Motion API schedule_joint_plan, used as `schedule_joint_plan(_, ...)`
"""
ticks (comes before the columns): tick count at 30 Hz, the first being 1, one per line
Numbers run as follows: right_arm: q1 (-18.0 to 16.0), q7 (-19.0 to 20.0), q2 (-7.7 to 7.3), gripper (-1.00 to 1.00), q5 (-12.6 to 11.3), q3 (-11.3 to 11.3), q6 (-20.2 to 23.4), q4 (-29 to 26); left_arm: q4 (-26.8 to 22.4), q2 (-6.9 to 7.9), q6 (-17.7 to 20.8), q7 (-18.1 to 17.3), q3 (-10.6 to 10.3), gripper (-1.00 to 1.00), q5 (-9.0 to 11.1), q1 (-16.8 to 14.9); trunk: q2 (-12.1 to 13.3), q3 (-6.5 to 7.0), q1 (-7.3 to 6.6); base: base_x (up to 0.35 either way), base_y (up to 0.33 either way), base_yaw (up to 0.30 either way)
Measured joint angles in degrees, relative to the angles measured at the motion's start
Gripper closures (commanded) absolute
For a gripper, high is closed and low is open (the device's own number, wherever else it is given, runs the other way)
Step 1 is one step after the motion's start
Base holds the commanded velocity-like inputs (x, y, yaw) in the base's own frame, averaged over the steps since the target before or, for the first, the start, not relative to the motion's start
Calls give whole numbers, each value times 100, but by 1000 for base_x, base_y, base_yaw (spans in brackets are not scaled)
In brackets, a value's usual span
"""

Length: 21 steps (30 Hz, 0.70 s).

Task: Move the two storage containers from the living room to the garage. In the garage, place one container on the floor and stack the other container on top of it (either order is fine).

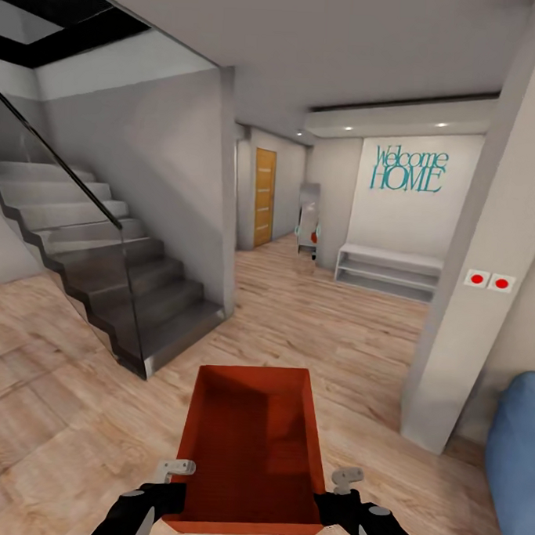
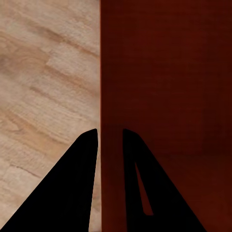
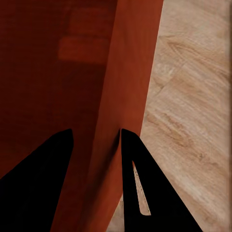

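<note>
Storage container (image 1: pixel 250 447), carried low ahead over light wood plank floor (image 1: pixel 358 335), side walls pinched by left tool (image 1: pixel 164 493) and right tool (image 1: pixel 342 499); transport step, next likely hallway toward distant wooden door (image 1: pixel 264 197).

Blue sofa (image 1: pixel 516 461) cut by frame edge; far hallway object (image 1: pixel 307 221) perhaps mirror.

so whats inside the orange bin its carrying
Nothing visible: the storage container looks empty, bare walls and bottom. Its near inner wall is hidden by the rim.
</note>
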Motion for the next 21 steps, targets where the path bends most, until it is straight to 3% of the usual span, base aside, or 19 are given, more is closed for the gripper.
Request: schedule_joint_plan(21, 1, -2, 0, 100, 21, 5, 75, -1, 75, -11, -6, -12, 47, 100, -1, -1, 0, 0, 0, 324, -5, 0)
